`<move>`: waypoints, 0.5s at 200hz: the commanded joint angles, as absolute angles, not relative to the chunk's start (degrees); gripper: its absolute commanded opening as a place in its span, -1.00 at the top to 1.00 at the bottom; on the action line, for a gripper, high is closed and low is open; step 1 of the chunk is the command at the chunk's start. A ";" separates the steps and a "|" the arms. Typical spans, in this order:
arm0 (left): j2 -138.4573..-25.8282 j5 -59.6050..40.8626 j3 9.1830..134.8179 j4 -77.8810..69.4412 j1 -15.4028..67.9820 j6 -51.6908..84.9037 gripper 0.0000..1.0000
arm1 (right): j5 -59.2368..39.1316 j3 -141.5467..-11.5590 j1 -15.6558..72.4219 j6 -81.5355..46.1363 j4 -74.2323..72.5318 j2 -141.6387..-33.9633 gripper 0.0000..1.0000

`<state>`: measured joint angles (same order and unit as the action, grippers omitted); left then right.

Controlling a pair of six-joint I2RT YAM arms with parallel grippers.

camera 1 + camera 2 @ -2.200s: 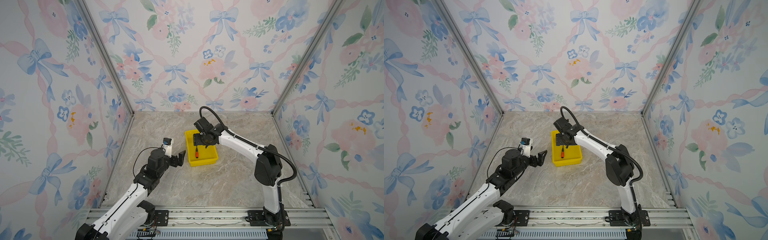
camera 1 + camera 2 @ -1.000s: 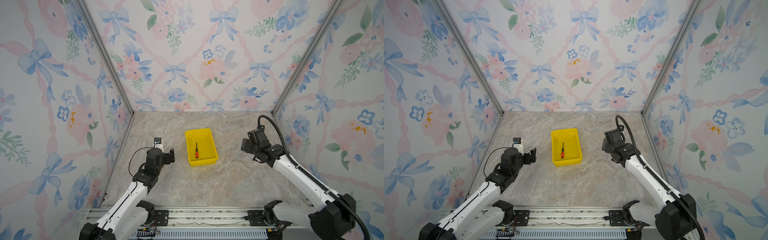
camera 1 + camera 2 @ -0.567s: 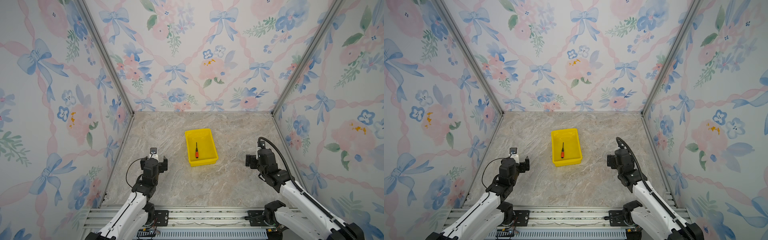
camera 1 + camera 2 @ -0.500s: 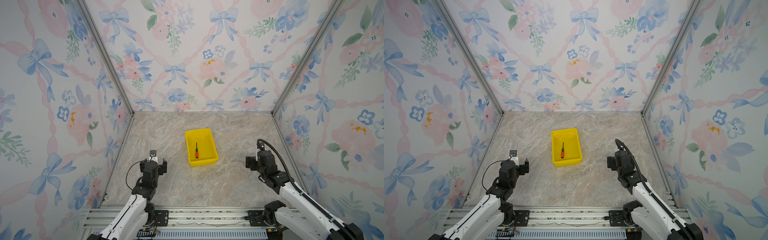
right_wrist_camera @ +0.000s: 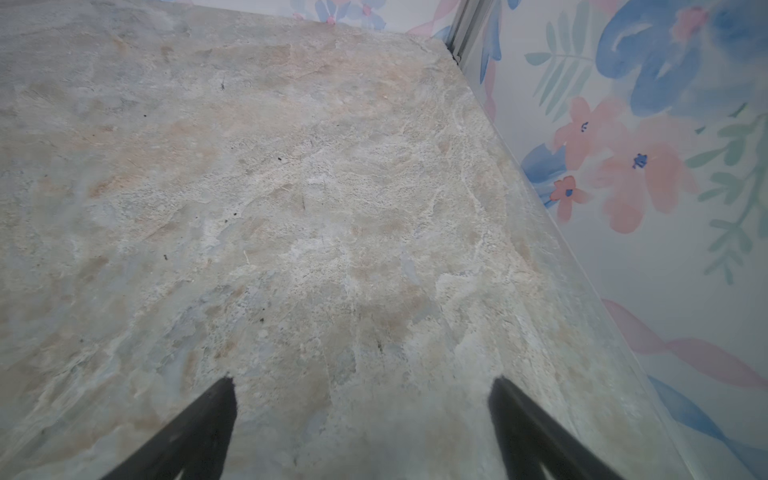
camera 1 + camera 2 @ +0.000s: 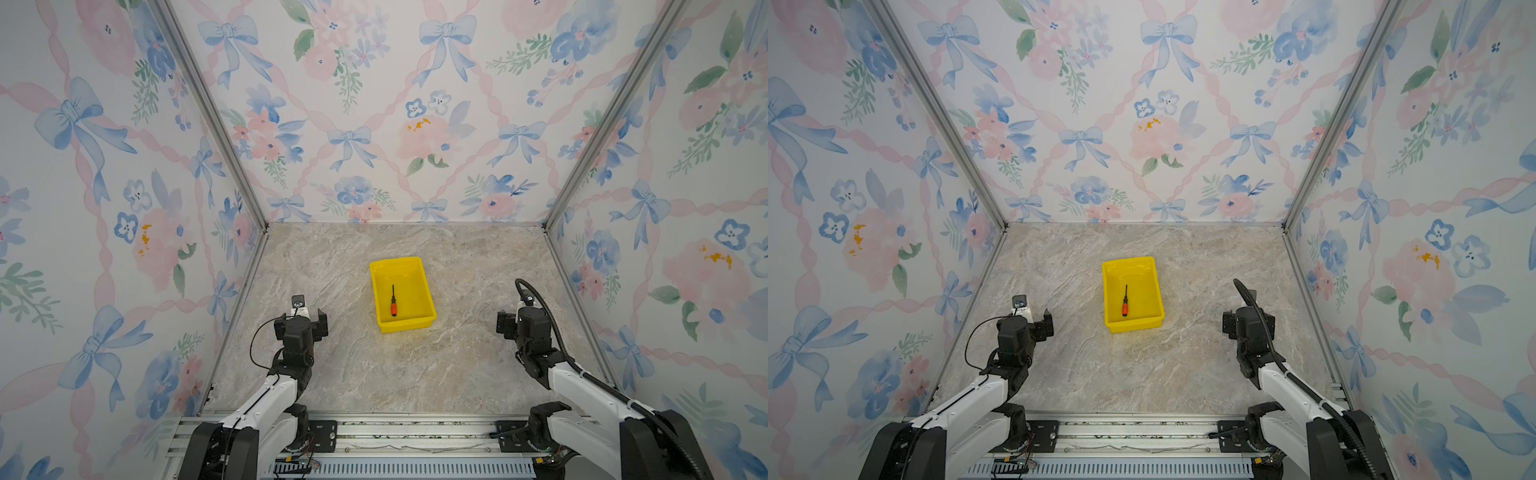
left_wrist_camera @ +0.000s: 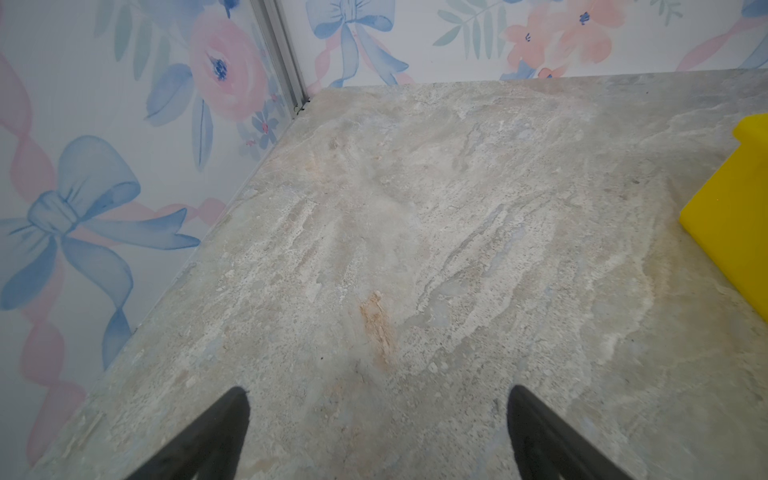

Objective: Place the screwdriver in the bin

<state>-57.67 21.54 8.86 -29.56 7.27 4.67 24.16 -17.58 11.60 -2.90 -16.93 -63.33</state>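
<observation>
The marble table (image 6: 407,374) is shut in by floral walls (image 6: 374,124) on three sides, and the metal rail (image 6: 415,432) carrying the arm bases runs along the near edge. Bare stone lies open all round the bin (image 6: 409,327), which stands near the middle. There is one bin, one screwdriver (image 6: 393,305) and two grippers. In both top views the screwdriver lies flat inside the bin, left of its centre, with its handle toward the near wall. The left gripper (image 6: 302,322) sits low by the left wall and the right gripper (image 6: 521,322) by the right wall, both well apart from the bin and the screwdriver. In the wrist views each has its jaws spread wide, with only bare table between them.
</observation>
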 commanded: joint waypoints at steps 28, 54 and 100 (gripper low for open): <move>-67.27 13.12 11.11 -44.29 3.21 5.02 -0.95 | 19.97 -24.69 9.97 -0.08 -32.24 -76.45 -0.94; -73.67 8.11 13.78 -48.89 -0.02 5.11 -0.94 | 18.40 -29.25 8.96 0.66 -31.88 -81.97 -0.94; -82.28 -0.40 17.68 -54.28 -0.57 2.24 -0.95 | 16.26 -27.26 6.42 0.78 -41.47 -86.10 -0.93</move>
